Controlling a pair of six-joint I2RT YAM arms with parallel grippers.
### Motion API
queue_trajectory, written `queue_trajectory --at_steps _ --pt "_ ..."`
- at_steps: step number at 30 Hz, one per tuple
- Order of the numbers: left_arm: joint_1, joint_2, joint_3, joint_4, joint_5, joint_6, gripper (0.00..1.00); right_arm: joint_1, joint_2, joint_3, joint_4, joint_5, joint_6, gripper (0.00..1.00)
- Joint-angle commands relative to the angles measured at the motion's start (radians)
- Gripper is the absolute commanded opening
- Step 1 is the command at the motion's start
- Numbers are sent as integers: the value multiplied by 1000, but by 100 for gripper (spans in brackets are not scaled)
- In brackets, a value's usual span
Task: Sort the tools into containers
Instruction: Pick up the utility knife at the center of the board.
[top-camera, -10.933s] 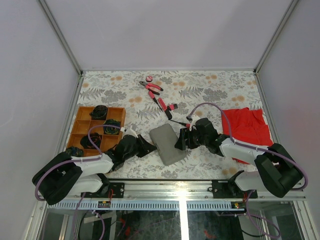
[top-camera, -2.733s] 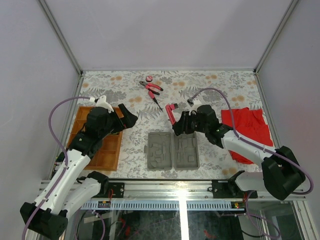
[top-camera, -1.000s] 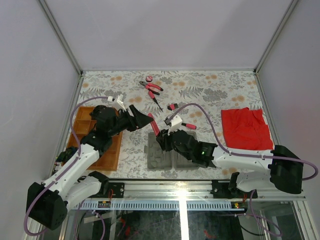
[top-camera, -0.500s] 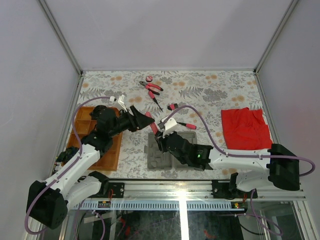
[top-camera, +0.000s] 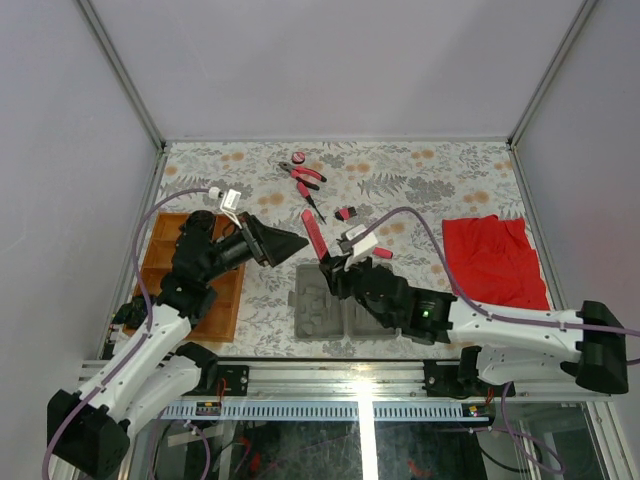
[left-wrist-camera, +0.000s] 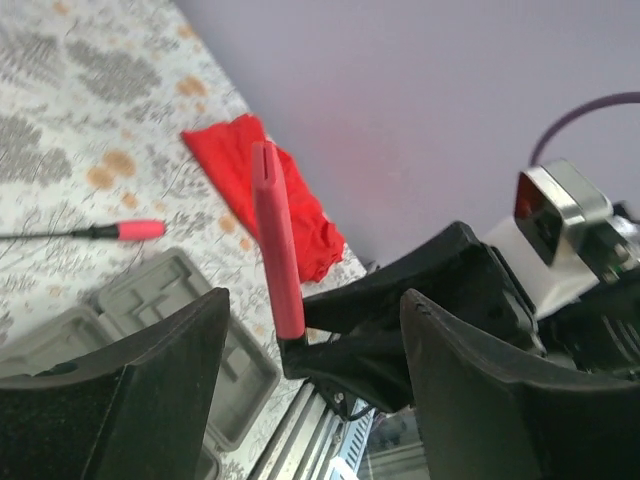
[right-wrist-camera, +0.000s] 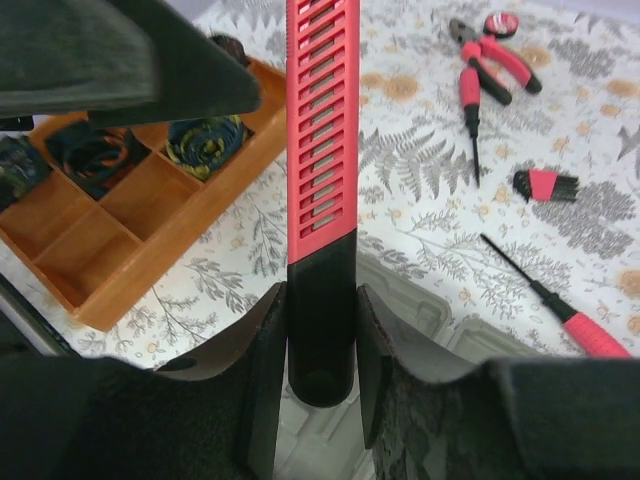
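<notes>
My right gripper (right-wrist-camera: 322, 340) is shut on the black end of a red slotted tool (right-wrist-camera: 322, 120), which it holds upright above the open grey case (top-camera: 312, 312). In the top view the tool (top-camera: 312, 232) sticks up from the right gripper (top-camera: 330, 268). My left gripper (top-camera: 296, 243) points at it from the left, open, with nothing held. In the left wrist view the tool (left-wrist-camera: 275, 240) stands just beyond the gap of the left gripper (left-wrist-camera: 310, 380). Pliers (top-camera: 305, 175), a pink disc (top-camera: 298, 157), short bits (top-camera: 347, 213) and a screwdriver (top-camera: 375, 252) lie on the table.
The wooden tray (top-camera: 222, 300) sits at the left under my left arm, with dark items in its far compartments (right-wrist-camera: 205, 135). A red cloth (top-camera: 495, 260) lies at the right. White walls close in the table on three sides.
The right arm has shifted slightly right and lifted the red tool more upright. The left gripper has drawn back a little and its jaws have widened.
</notes>
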Motion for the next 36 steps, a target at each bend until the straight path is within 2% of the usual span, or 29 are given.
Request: queue_trajectory --at_steps 1,5,8,11,17,24,33,36 --pt "-6 -79 50 102 54 45 68 7 -142 -4 25 -25 -83 0" --pt "-5 -125 92 176 123 43 69 7 -237 -13 41 -151 -152 0" --pt "-6 -116 168 144 159 71 69 7 -299 -46 118 -289 -195 0" --pt "-6 -88 232 131 205 84 71 7 -339 -71 202 -383 -170 0" --pt "-14 -48 270 257 292 7 74 7 -326 -45 311 -500 -74 0" --pt "-50 -32 254 290 270 -14 77 6 -252 5 416 -566 36 0" --pt "-75 -36 210 469 295 -128 51 2 -197 20 519 -588 155 0" --pt "-78 -43 204 471 295 -135 48 -4 -193 20 530 -593 174 0"
